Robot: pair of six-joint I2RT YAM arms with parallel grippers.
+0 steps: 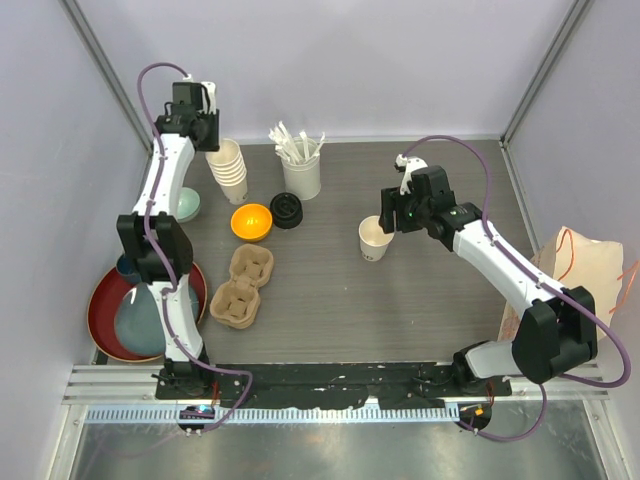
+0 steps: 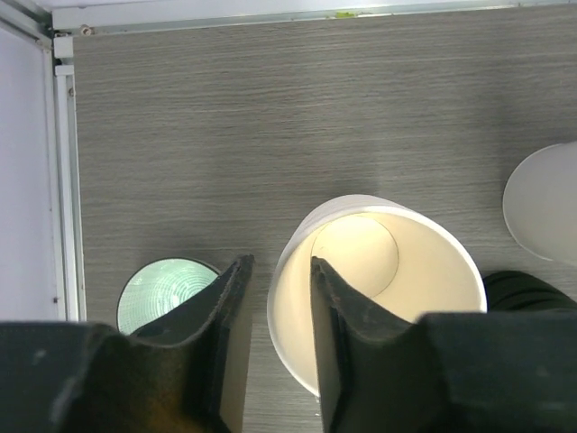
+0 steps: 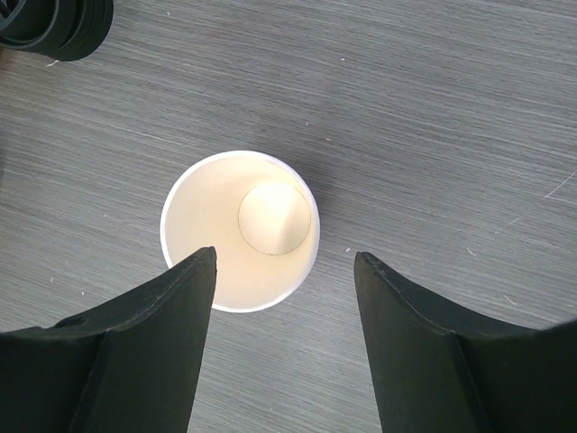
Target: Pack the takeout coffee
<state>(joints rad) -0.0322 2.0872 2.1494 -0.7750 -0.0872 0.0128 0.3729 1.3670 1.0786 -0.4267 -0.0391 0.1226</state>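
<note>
Grey tabletop (image 1: 440,290), lone white cup (image 3: 207,216) standing just beneath spread right gripper (image 3: 284,255)

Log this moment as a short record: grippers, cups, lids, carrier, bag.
left gripper: jaws astride the rim of the top cup of the cup stack, not clamped
right gripper: open, over the lone cup
lone cup: upright, no lid
black lids: stacked, loose, beside the orange bowl
carrier: empty
paper bag: at the right edge
</note>
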